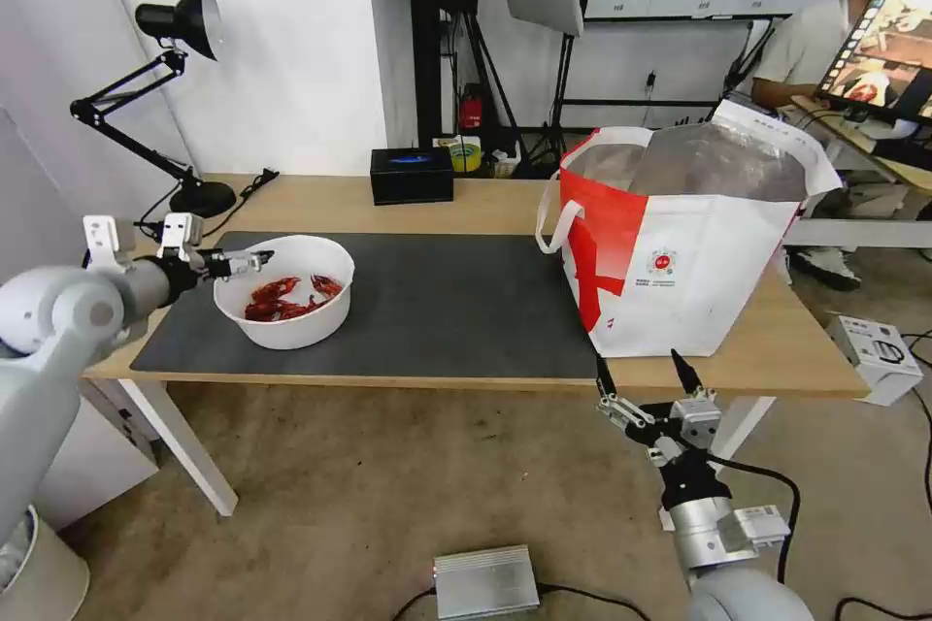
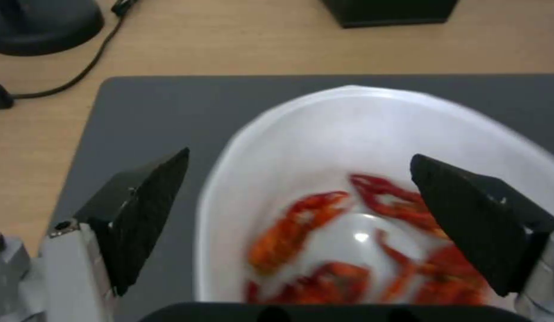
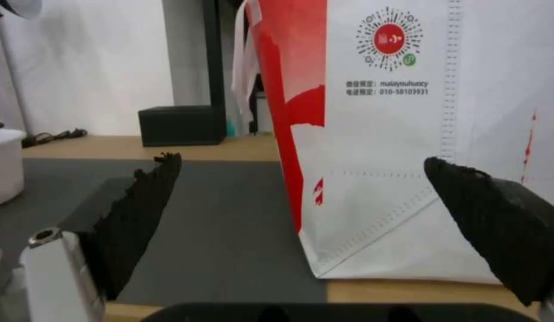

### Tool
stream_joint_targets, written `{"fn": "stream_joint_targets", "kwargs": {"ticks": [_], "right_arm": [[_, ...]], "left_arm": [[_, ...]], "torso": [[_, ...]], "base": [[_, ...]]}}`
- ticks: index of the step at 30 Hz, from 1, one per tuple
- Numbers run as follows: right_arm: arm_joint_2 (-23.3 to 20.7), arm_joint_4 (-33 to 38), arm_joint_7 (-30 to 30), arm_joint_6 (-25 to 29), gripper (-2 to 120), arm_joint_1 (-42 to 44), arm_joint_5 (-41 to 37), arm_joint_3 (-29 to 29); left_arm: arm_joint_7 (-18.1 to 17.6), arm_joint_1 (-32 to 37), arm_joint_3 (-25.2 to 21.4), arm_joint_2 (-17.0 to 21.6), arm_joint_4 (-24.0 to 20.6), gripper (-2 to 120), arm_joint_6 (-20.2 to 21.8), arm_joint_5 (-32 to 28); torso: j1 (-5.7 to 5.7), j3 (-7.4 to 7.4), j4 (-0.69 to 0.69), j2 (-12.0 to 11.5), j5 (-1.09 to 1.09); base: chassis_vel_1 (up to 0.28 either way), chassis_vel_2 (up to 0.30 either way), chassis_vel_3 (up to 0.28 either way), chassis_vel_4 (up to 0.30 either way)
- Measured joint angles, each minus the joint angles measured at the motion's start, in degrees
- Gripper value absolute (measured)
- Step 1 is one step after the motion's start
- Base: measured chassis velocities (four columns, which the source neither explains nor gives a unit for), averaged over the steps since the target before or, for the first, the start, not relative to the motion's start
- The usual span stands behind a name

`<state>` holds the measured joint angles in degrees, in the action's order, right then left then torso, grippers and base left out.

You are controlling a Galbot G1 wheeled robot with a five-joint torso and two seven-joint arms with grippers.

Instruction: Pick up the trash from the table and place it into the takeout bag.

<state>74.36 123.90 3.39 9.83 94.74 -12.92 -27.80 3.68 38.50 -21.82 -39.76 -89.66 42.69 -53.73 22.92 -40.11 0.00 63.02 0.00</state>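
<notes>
A black desk lamp is standing at the desk's far left corner; a small black box is sitting along its far edge.

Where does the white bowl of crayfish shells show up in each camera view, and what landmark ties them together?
Head view: the white bowl sits on the mat's left end, at the left gripper.
Left wrist view: the bowl lies between and beyond the open fingers.
Right wrist view: a sliver of its wall at the picture's edge.
Shared landmark: the small black box.
</notes>
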Motion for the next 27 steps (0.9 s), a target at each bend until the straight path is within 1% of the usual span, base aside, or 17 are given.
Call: {"fn": "stream_joint_targets", "kwargs": {"ticks": [1,2,3,4,5,8,9,19,23,26,27], "right_arm": [[0.00,0.00,-0.01,0.00,100,0.00,0.00,0.01],[0.00,0.00,-0.01,0.00,100,0.00,0.00,0.01],[0.00,0.00,0.00,0.00,100,0.00,0.00,0.01],[0.00,0.00,0.00,0.00,100,0.00,0.00,0.00],[0.00,0.00,0.00,0.00,100,0.00,-0.01,0.00],[0.00,0.00,0.00,0.00,100,0.00,-0.01,0.00],[0.00,0.00,0.00,0.00,100,0.00,-0.01,0.01],[0.00,0.00,0.00,0.00,100,0.00,-0.01,0.00],[0.00,0.00,0.00,0.00,100,0.00,-0.01,0.00],[0.00,0.00,0.00,0.00,100,0.00,-0.01,0.00],[0.00,0.00,0.00,0.00,100,0.00,-0.01,0.00]], "left_arm": [[1.51,-2.47,2.57,-0.07,3.20,100,-0.01,1.51],[1.51,-2.47,2.57,-0.07,3.20,100,-0.01,1.51],[2.35,-3.91,4.00,-0.22,5.25,100,-0.02,1.93],[2.66,-4.46,4.42,-0.38,6.14,100,-0.04,1.93],[3.13,-5.46,5.25,-0.70,8.21,100,-0.14,1.90],[3.42,-5.74,5.82,-0.92,9.49,100,-0.20,2.03],[4.06,-5.62,6.04,-0.96,10.07,100,-0.23,2.62],[5.63,-4.34,5.83,-1.22,10.49,100,-0.41,4.37],[6.10,-3.91,5.65,-1.25,10.14,97,-0.48,4.67],[6.47,-3.44,5.35,-1.38,9.79,84,-0.55,4.97],[6.47,-3.44,5.35,-1.38,9.79,84,-0.55,4.97]], "torso": [[0.00,0.00,-0.01,0.00,-0.01],[0.00,0.00,-0.01,0.00,-0.01],[0.01,0.00,-0.01,0.00,-0.01],[0.01,0.00,0.00,0.00,0.00],[0.01,0.00,-0.01,0.00,0.00],[0.00,0.00,-0.01,0.00,-0.01],[0.01,0.00,0.00,0.00,-0.01],[0.00,0.01,0.00,0.00,0.00],[0.00,0.01,0.00,0.00,0.01],[0.00,0.01,0.00,0.00,0.01],[0.00,0.01,0.00,0.00,0.01]], "base": [[0.000,0.000,0.000,0.000],[0.000,0.000,0.000,0.000],[0.000,0.000,0.000,0.000],[0.000,0.000,0.000,0.000],[0.000,0.000,0.000,0.000],[0.000,0.000,0.000,0.000],[0.000,0.000,0.000,0.000],[0.000,0.000,0.000,0.000],[0.000,0.000,0.000,0.000],[0.000,0.000,0.000,0.000],[0.000,0.000,0.000,0.000]]}}
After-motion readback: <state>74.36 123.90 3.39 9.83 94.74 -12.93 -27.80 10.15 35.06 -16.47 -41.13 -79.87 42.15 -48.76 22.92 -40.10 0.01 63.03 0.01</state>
